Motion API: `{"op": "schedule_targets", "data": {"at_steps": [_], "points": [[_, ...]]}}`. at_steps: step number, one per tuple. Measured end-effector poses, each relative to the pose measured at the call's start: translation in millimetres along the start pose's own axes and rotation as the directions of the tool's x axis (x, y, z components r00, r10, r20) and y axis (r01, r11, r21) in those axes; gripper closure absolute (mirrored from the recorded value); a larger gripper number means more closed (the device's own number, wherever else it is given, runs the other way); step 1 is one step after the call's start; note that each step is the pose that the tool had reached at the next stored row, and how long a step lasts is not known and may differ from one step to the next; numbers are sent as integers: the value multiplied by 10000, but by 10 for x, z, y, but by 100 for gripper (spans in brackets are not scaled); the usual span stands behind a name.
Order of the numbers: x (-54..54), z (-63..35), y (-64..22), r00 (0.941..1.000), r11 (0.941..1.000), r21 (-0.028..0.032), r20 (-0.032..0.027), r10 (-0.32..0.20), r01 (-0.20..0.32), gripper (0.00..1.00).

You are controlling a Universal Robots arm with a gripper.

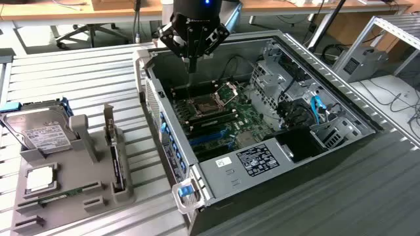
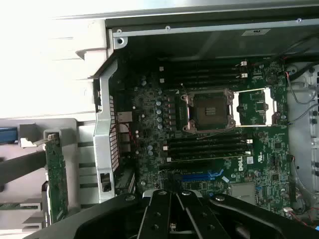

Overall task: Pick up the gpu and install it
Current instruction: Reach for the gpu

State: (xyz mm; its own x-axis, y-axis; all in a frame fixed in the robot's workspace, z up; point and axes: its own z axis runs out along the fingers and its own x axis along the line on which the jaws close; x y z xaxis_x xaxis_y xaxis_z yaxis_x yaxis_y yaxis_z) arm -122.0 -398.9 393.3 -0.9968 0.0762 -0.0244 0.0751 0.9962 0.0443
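The gpu stands on edge in a slot of the grey holder at the exterior view's left, its silver bracket pointing up. In the wrist view the gpu shows its green board face, outside the case wall. My gripper hangs over the far end of the open computer case, above the motherboard, well apart from the gpu. Its black fingers are shut together with nothing between them. Blue expansion slots lie on the board near the fingertips.
The holder also carries a silver hard drive, a square processor and a green memory stick. The open processor socket sits mid-board. Drive cages and cables fill the case's right side. Slatted metal table all around.
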Motion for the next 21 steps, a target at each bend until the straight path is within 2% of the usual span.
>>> {"op": "schedule_targets", "data": {"at_steps": [21], "points": [[56,-1,-4,10000,10000,0,0,0,0,89]]}}
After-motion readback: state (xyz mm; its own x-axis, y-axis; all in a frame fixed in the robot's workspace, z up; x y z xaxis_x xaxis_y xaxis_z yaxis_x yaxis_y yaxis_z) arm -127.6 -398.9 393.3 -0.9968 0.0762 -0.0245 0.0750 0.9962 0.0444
